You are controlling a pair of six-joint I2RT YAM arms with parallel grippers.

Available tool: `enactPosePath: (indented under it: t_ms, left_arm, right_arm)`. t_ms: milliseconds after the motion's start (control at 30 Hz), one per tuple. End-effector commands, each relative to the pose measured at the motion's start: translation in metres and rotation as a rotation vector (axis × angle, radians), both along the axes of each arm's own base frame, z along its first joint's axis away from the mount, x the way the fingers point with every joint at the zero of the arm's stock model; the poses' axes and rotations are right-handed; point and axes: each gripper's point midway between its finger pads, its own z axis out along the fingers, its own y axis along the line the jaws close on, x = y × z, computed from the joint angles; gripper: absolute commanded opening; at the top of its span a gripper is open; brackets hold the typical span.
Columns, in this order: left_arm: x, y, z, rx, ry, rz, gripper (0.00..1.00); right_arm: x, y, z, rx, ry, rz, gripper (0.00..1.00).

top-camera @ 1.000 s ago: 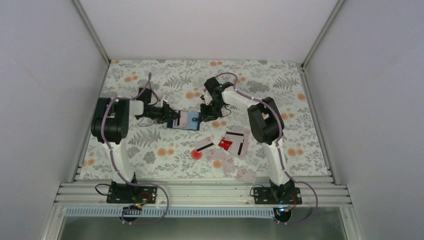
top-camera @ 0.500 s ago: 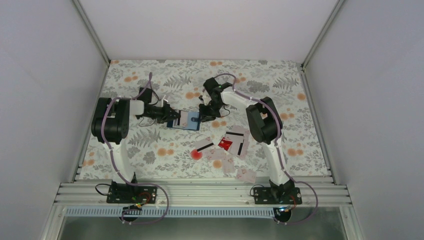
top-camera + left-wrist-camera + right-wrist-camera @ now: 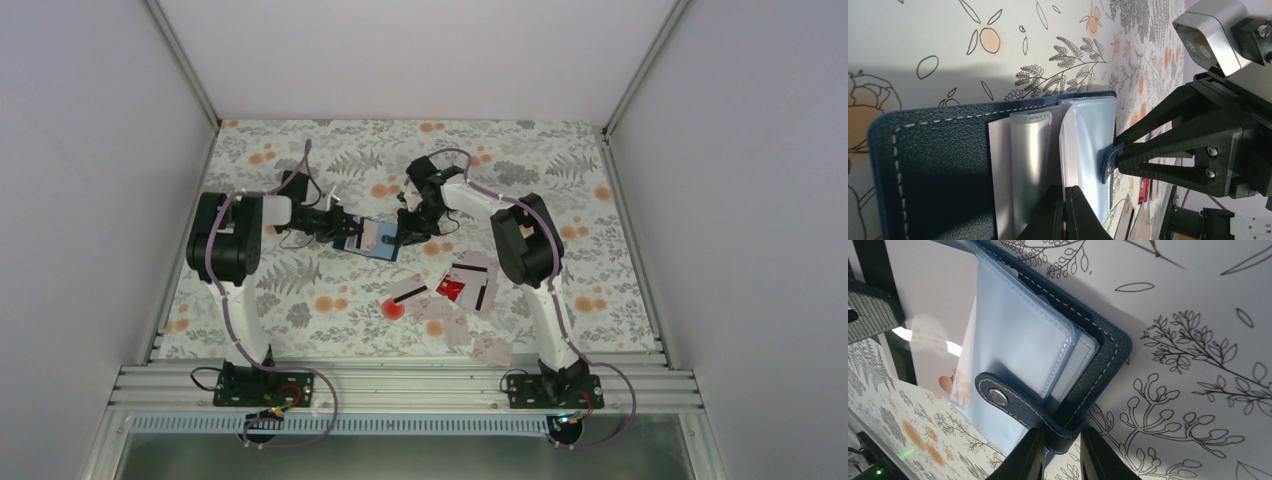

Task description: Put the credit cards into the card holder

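Lying open on the floral-patterned desk, the small dark navy-blue booklet-style card holder sits between both arms. The left claw is pinched tight on a whitish card at one of the holder's pale clear pockets. The right claw stands narrow, clamped on the stitched navy cover edge beside the snap tab. Thin whitish and red plastic credit cards lie scattered nearer the bases, apart from the holder.

The card holder looks grained leather, its pockets glossy plastic.
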Motion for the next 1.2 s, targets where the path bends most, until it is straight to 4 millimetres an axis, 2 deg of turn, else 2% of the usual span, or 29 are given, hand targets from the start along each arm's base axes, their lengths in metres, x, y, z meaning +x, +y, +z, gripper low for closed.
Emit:
enactPosePath:
  t_ms: [0, 233, 700, 967, 1067, 1167]
  left_arm:
    - [-0.006, 0.002, -0.022, 0.096, -0.009, -0.038, 0.02]
    - [-0.008, 0.013, -0.021, 0.201, 0.010, -0.037, 0.02]
    - [-0.008, 0.034, -0.022, 0.367, 0.178, 0.047, 0.02]
    - [-0.009, 0.025, -0.017, 0.362, 0.184, 0.006, 0.02]
    - [-0.013, 0.015, -0.019, 0.327, 0.176, -0.048, 0.02]
    - [-0.017, 0.017, -0.026, 0.349, 0.203, -0.065, 0.02]
  right_arm:
    - [-0.006, 0.006, -0.019, -0.012, 0.027, 0.016, 0.19]
    - [-0.005, 0.007, -0.018, -0.013, 0.026, 0.019, 0.19]
    - [-0.004, 0.009, -0.022, -0.009, 0.030, 0.024, 0.19]
    - [-0.002, 0.011, -0.023, 0.000, 0.032, 0.025, 0.19]
    - [0.000, 0.013, -0.023, 0.004, 0.031, 0.027, 0.19]
    - [0.003, 0.017, -0.024, 0.009, 0.030, 0.029, 0.19]
